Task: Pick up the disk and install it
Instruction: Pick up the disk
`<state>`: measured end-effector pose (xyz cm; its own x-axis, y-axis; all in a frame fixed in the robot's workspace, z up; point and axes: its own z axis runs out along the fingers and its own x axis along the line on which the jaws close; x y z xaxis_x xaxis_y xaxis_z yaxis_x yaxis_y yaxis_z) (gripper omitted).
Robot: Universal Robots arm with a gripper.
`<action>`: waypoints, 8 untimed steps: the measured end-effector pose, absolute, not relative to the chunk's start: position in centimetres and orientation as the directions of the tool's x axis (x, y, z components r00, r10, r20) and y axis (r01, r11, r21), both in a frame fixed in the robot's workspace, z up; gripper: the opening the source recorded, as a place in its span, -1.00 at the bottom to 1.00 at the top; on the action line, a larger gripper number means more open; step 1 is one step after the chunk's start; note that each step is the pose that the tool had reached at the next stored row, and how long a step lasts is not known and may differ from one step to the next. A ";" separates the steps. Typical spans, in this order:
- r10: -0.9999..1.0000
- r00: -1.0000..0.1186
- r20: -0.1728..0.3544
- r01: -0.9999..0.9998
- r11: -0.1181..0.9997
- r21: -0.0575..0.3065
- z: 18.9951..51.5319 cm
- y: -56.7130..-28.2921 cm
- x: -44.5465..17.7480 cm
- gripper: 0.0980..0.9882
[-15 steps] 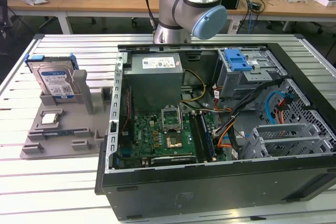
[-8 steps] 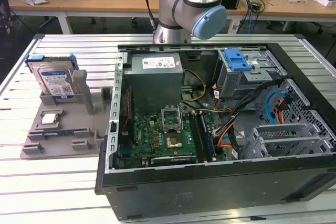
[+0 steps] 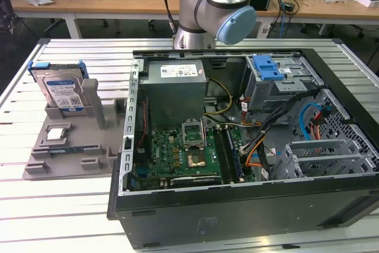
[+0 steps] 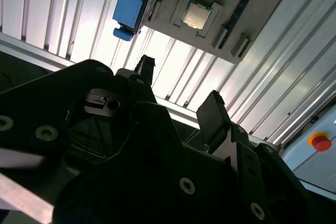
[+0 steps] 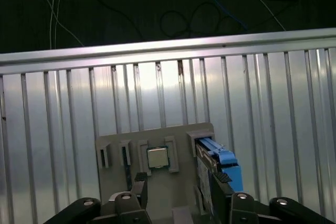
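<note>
Disk (image 3: 61, 91) stands on edge in a slot of the grey holder (image 3: 77, 146), near the bench (image 3: 53, 205) edge on the exterior view's left, beside the open computer case (image 3: 249, 211). The gripper (image 5: 181, 182) is spread wide and empty.

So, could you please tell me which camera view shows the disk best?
The exterior view: the disk stands on edge in the gray holder, its label face in plain sight. The first wrist view shows the disk edge-on, mostly its blue rail; the second wrist view catches a blue end of the disk.
</note>
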<state>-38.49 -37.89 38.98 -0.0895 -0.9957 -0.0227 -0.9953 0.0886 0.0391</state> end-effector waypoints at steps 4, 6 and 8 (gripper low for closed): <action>-0.996 -0.089 -0.023 -0.995 0.089 0.039 39.0 -37.1 -38.4 0.13; -0.996 -0.089 -0.023 -0.995 0.089 0.039 39.0 -36.7 -38.3 0.13; -0.996 -0.090 -0.023 -0.995 0.089 0.039 39.0 -36.4 -38.2 0.13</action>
<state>-38.23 -36.44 38.96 -0.0895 -0.9957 -0.0227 -0.9953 0.0886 0.0392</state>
